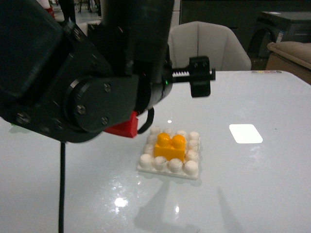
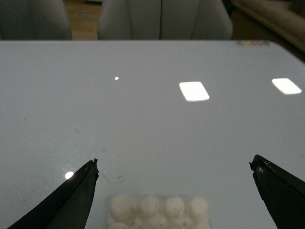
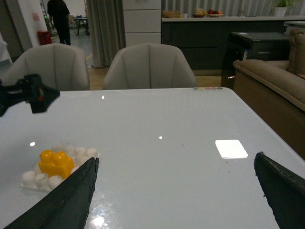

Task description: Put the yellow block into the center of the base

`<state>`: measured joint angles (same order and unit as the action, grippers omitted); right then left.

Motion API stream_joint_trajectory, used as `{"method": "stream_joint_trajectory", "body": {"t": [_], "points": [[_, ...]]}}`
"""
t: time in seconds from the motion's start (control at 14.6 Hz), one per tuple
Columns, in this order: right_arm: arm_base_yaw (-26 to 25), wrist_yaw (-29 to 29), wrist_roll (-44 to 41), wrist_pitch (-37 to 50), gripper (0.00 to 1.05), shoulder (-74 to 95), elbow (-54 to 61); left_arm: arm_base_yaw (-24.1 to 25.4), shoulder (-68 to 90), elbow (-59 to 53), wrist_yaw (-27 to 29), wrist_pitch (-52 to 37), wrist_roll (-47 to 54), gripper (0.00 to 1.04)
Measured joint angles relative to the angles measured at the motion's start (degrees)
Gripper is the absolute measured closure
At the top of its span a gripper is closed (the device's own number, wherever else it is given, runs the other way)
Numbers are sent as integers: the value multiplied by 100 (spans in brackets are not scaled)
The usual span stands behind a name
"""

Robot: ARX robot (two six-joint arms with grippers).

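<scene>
So the yellow block [image 1: 170,147] is sitting in the middle of the base [image 1: 190,167], studs up, with white studs ringing it on all sides. From the front it looks seated down among them and fairly square, though I can't tell how firmly it's pressed in. The base lies flat on the table [image 1: 252,194], near the centre.

The left gripper [image 2: 174,177] is released: in its wrist view the two dark fingers [image 2: 76,198] stand wide apart with nothing between them, and the far row of base studs [image 2: 159,210] shows at the bottom edge. It hangs above the base, not touching anything. In the front view the left arm [image 1: 82,63] fills most of the upper left, with a red part [image 1: 124,127] near its lower edge just above and beside the base.

The right gripper [image 3: 175,174] is spread wide too, empty, well off to the side. Its wrist view shows the block [image 3: 55,162] on the base [image 3: 33,179] in the distance, plus the tip of the left arm [image 3: 33,93] above the table.

A bright white patch [image 1: 246,133] shows on the table, well apart from the base. Grey chairs [image 3: 147,67] stand behind the far edge.
</scene>
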<state>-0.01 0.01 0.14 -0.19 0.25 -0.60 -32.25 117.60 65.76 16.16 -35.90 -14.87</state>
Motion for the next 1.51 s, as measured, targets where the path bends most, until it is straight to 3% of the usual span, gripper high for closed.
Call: {"method": "stream_joint_trajectory", "body": {"t": [0.21,0.27,0.34,0.41,0.48,0.62,0.69,0.89,1.24,1.31,1.51], "points": [[0,0,0,-2,6,0,0,125,-1379,-960,-492,-380,-11,7],[0,0,0,0,6,0,0,197,-1781,-1491,181,-1198,398,17],[0,2,0,-2,6,0,0,671,-2726,-2638,688,-1403,1010,35],[0,2,0,-2,6,0,0,1399,-3807,-3613,363,-1250,1246,52],[0,0,0,0,6,0,0,1711,-4472,-4162,153,-1342,1311,66],[0,2,0,0,6,0,0,1912,-5082,-4868,-369,-1331,1388,95],[0,4,0,-2,6,0,0,2079,-5318,-5130,-472,-1272,1401,103],[0,2,0,-2,6,0,0,2500,-6373,-5770,-890,-920,1405,103],[0,2,0,-2,6,0,0,2697,-7020,-6043,-1067,-566,1405,103],[0,2,0,-2,6,0,0,3163,-7510,-6218,-1569,-216,1410,103],[0,2,0,0,6,0,0,3220,-9047,-6513,-1615,933,1408,103]]}}
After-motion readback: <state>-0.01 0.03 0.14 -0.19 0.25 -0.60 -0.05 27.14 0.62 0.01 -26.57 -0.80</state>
